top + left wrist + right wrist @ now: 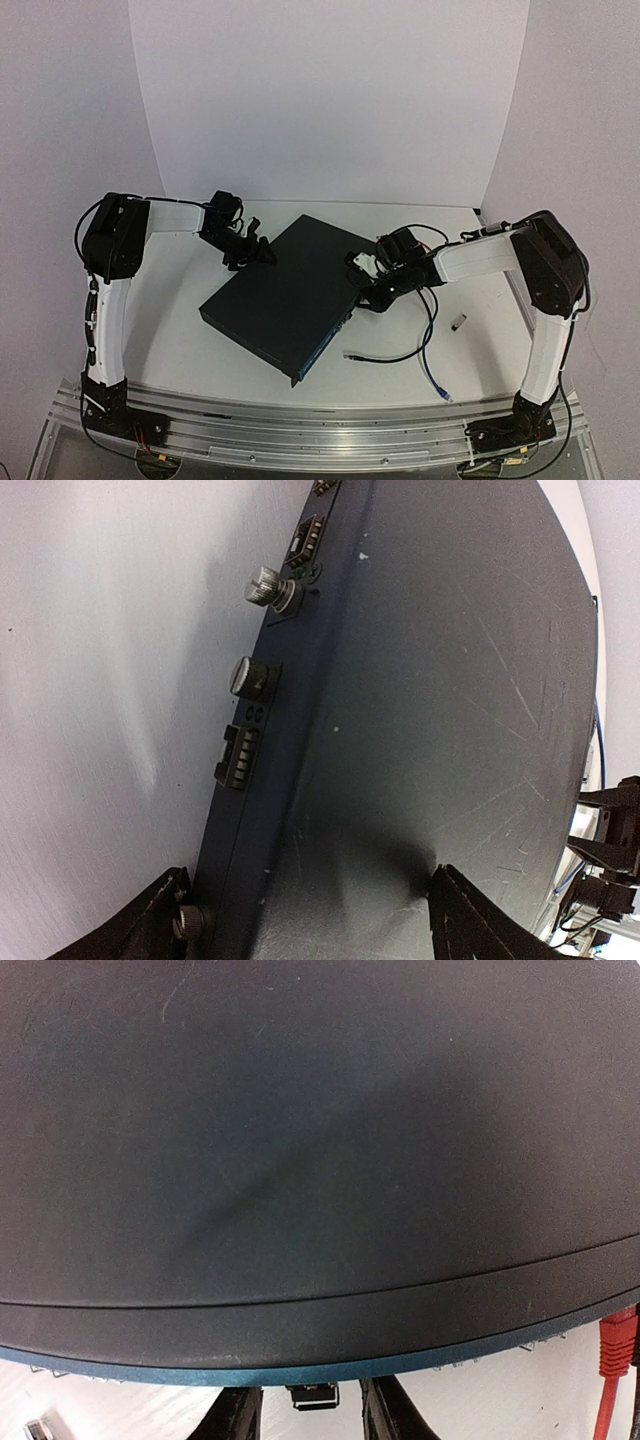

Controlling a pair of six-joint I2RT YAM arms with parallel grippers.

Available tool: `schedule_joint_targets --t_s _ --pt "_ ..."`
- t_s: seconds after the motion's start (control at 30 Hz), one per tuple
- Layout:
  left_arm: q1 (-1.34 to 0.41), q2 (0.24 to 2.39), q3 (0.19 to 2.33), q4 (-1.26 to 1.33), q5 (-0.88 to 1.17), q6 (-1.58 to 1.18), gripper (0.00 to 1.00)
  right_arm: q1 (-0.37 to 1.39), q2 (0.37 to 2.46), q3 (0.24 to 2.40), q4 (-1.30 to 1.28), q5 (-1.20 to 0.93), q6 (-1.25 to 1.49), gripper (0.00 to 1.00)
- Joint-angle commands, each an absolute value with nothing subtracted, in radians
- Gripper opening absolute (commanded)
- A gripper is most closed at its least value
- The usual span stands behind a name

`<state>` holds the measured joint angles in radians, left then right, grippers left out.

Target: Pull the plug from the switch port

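The switch (285,300) is a flat dark navy box lying at an angle in the middle of the table. Its top fills the right wrist view (320,1140). My right gripper (368,292) is at its right long face. In the right wrist view this gripper (312,1416) is open, and a small metal-framed plug (313,1396) sticks out below the switch's edge between its fingers, with a gap on each side. My left gripper (250,252) is at the switch's far left long face. It (320,920) straddles the edge of the switch (450,680), partly closed on it.
Thumbscrews (268,586) and connectors line the switch's back face. A red cable (615,1360) hangs at the right of the port face. A black cable (390,356), a blue cable (430,365) and a small silver part (458,322) lie on the table to the switch's right.
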<state>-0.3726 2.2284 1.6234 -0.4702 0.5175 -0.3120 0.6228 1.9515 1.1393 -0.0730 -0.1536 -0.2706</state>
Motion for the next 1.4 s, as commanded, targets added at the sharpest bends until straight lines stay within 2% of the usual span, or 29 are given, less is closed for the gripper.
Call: schedule_joint_targets --t_s 0.0,0.33,0.73,1.07,1.37 --pt "-0.388 2.300 1.628 -0.537 0.439 -0.296 0.80 0.630 1.970 1.164 -0.025 -0.119 -0.291 0.28" --pt "-0.388 2.319 1.647 -0.548 0.431 -0.299 0.80 0.631 1.948 1.133 0.025 -0.102 -0.330 0.00" --pt "-0.388 2.373 1.679 -0.588 0.408 -0.280 0.80 0.631 1.873 0.979 -0.025 -0.038 -0.397 0.00" --pt "-0.388 2.379 1.668 -0.592 0.379 -0.281 0.80 0.628 1.798 0.909 -0.029 -0.049 -0.337 0.00" --pt "-0.388 2.367 1.661 -0.573 0.396 -0.282 0.80 0.628 1.554 0.794 -0.026 0.078 -0.296 0.00"
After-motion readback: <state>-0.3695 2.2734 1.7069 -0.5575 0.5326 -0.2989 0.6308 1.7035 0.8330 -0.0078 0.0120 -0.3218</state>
